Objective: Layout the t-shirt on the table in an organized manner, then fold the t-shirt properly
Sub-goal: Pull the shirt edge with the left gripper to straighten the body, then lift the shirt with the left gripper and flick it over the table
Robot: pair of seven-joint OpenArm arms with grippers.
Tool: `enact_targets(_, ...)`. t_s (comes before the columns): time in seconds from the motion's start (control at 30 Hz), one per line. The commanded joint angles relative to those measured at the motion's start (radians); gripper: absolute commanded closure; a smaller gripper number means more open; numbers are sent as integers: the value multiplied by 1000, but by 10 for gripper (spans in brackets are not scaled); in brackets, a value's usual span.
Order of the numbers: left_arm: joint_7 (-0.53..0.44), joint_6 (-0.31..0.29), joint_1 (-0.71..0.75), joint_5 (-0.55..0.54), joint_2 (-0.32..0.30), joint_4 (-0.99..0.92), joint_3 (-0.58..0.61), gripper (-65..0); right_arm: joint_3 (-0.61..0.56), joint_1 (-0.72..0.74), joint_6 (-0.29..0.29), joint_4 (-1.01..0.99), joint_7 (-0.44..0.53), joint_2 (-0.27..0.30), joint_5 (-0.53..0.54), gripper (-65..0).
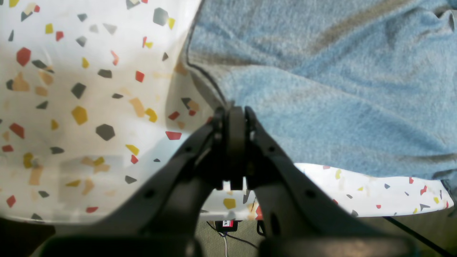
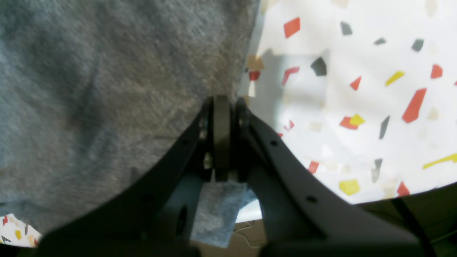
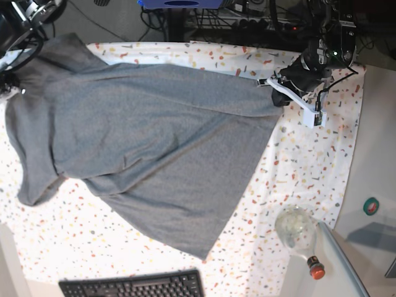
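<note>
In the base view, going left to right: the right gripper sits at the far left edge, mostly out of frame, its dark curved arm above the cloth. Its wrist view shows the black fingers pressed together on a fold of the t-shirt, with a flap of grey knit hanging below the jaws. The fabric there looks fuzzy and heathered, soft cotton with faint diagonal creases.

The t-shirt spreads across the middle of the table, stretched between the two arms along its upper edge and drooping into a broad, roughly triangular sheet whose lowest corner points toward a black keyboard at the bottom. A short sleeve rounds off at the lower left. Long shallow wrinkles run across the cloth.

The table covering is smooth white cloth scattered with small angular flecks of red, orange, yellow and grey.

At the upper right, the left gripper pinches the garment's corner; its wrist view shows the black jaws closed tight on the hemmed edge, the knit rising away in soft folds. A white bracket hangs beside the arm.

At the lower right, on the flecked white cloth, lies a clear glass bottle with a rounded body and red cap
</note>
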Motion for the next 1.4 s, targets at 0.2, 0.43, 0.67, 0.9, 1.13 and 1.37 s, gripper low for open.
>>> enact_targets(0.2,-15,-5,-4,-2,-5,15,-4,0,-3,5,5,192,-1,5,0,0)
enact_targets(0.43,-11,-5,-109,168,12,15,36,0,-52,52,0,184,-31,42,-26,0)
enact_targets(0.67,109,-5,-434,326,21,15,203,0,-185,321,0,83,-41,131,-144,0)
enact_targets(0.9,163,-5,-940,357,24,-238,320,0,-343,668,0,1,-34,172,-331,0)
enact_targets(1.13,-89,-5,-1344,358,116,-620,320,0,-480,997,-14,-134,-4,192,-405,0)
enact_targets(1.37,-184,-5,-1569,348,164,-671,310,0,-604,1218,-68,-130,-1,253,-425,0)
